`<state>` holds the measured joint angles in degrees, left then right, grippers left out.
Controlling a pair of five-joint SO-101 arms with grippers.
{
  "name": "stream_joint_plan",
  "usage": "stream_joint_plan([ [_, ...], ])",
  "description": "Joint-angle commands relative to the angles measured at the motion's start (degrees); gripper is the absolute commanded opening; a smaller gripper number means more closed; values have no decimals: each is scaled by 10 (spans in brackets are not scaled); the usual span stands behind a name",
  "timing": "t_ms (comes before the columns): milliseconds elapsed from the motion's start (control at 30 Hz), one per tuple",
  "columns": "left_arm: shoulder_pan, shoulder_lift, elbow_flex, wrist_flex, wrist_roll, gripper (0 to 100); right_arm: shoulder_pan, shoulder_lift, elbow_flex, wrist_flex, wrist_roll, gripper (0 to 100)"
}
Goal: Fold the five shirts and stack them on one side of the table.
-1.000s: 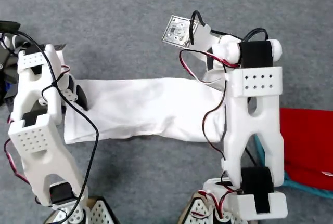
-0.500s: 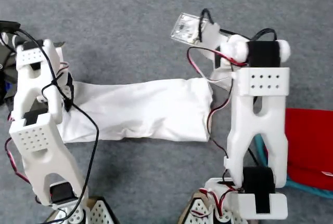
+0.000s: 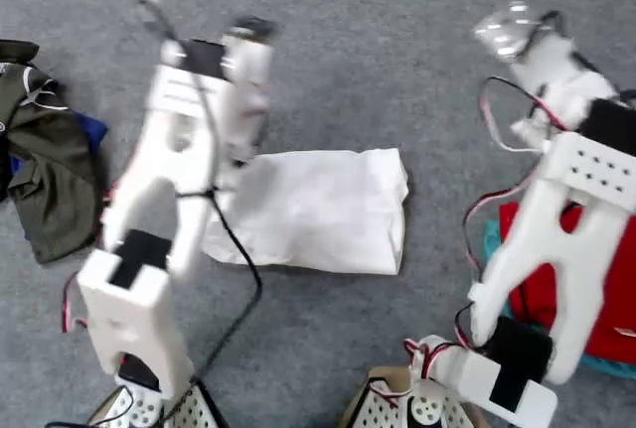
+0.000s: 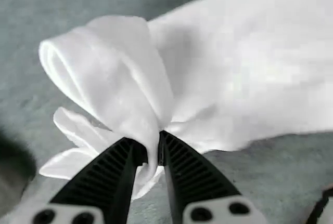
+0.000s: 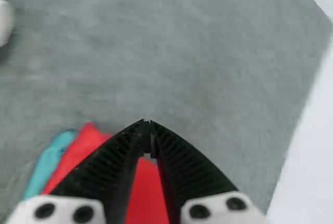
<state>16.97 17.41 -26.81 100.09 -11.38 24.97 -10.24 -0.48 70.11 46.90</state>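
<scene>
White shirt [image 3: 328, 212] lying on desk [image 3: 397, 71]: grips its bunched end in closed left fingers [image 4: 112, 174], lifted to carry the fold across; holds right fingers [image 5: 114, 167] closed on nothing above red stack [image 5: 86, 146], clear of it.

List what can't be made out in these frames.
High view: the left arm covers the gripped end of the white shirt.
High view: the right arm and the frame edge hide much of the red shirt; the teal cloth is a sliver.
Dark clothes pile: bunched, piece count unclear.
</scene>
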Motion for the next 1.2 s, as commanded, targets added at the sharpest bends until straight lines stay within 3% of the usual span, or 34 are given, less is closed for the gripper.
stream_joint_plan([
  [0,104,-36,-37,7,14,19,44,-27,4,-66,-34,6],
  [200,183,45,-141,7,75,19,73,-27,2,-104,-39,6],
  [533,200,236,-358,7,200,19,99,-26,-15,-104,-39,6],
  [767,243,242,-382,7,211,22,95,-26,-12,-104,-39,6],
  [833,251,242,-379,7,208,57,95,-25,-11,-104,-39,6],
  [1000,247,224,-376,7,213,307,95,-25,-10,-104,-39,6],
  [1167,210,169,-377,7,208,303,95,-25,-10,-100,-39,6],
])
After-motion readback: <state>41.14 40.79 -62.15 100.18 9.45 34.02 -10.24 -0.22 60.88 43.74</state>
